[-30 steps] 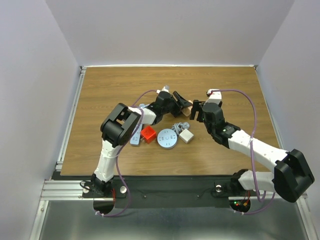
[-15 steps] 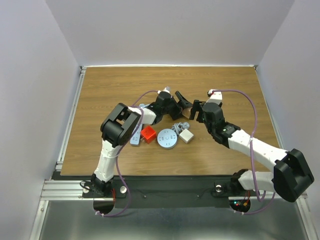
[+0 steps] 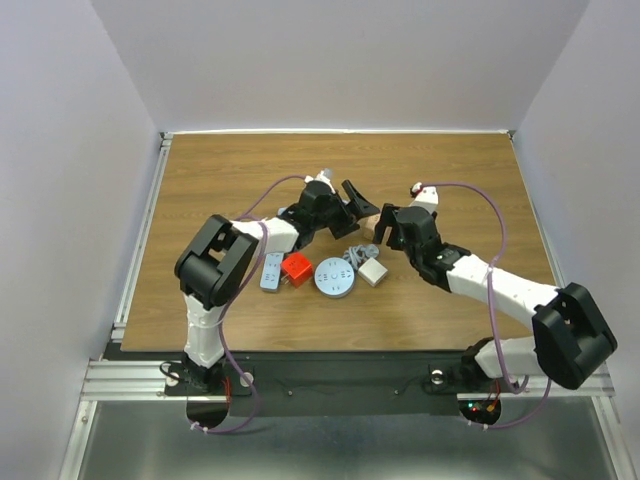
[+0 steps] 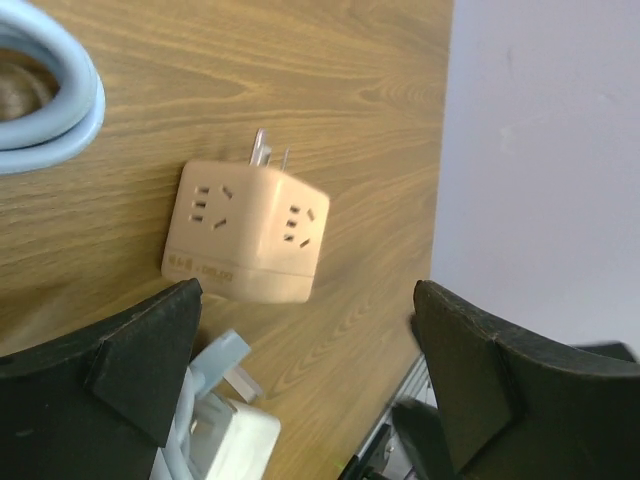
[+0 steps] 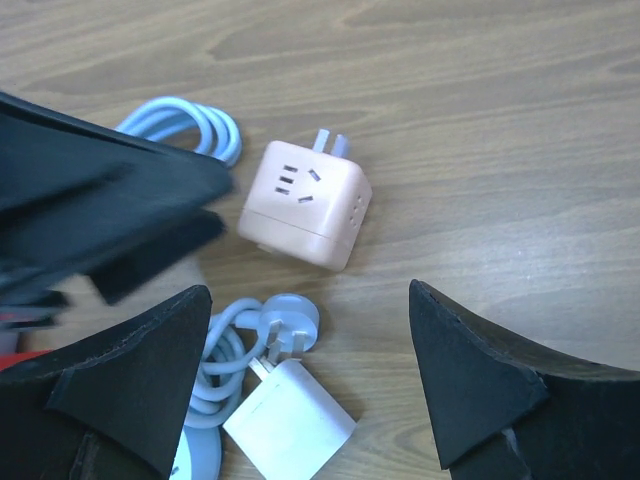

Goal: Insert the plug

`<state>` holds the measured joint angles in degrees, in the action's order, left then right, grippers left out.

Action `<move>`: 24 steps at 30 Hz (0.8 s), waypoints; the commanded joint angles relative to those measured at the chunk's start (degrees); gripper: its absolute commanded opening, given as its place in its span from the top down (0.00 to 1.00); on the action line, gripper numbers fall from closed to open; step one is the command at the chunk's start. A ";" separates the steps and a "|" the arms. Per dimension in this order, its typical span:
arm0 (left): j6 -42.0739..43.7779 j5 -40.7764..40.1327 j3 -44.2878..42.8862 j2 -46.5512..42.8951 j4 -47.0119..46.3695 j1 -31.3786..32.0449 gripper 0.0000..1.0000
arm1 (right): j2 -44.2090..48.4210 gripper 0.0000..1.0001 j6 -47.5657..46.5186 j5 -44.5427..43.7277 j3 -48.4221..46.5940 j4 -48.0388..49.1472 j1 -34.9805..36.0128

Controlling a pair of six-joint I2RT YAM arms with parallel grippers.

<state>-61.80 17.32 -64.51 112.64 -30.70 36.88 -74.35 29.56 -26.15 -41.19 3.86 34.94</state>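
Left hand (image 4: 308, 320) and right hand (image 5: 308, 295) spread, empty. Cube (image 5: 305, 205) lies loose on tabletop (image 5: 500, 100). Pinch cube low, top socket clear; align plug (image 5: 290, 420) pins squarely.

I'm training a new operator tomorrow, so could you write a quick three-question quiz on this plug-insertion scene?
1. True or false: the pink cube socket lies on the table, held by neither tool.
2. Multiple choice: the left tool has its jaws A) shut, B) open, C) shut on the cable.
3. Fill in: the looped cable is pale ____.
Key: 1 true; 2 B; 3 blue.
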 commanded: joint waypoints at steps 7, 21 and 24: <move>8.18 -1.94 7.02 -12.51 1.25 -5.76 0.01 | -7.47 0.17 2.78 -1.36 -1.88 3.51 -0.13; 16.98 -8.53 8.96 -22.46 6.26 -10.69 0.01 | -17.06 0.18 3.31 -5.39 -2.05 16.70 2.42; 17.06 -8.09 8.79 -22.29 6.18 -10.87 0.01 | -18.99 0.18 3.57 -6.10 -2.75 17.41 2.59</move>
<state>-46.98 10.04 -55.75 92.05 -24.86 26.20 -91.98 31.99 -29.19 -42.96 15.53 36.88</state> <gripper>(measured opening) 0.986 0.819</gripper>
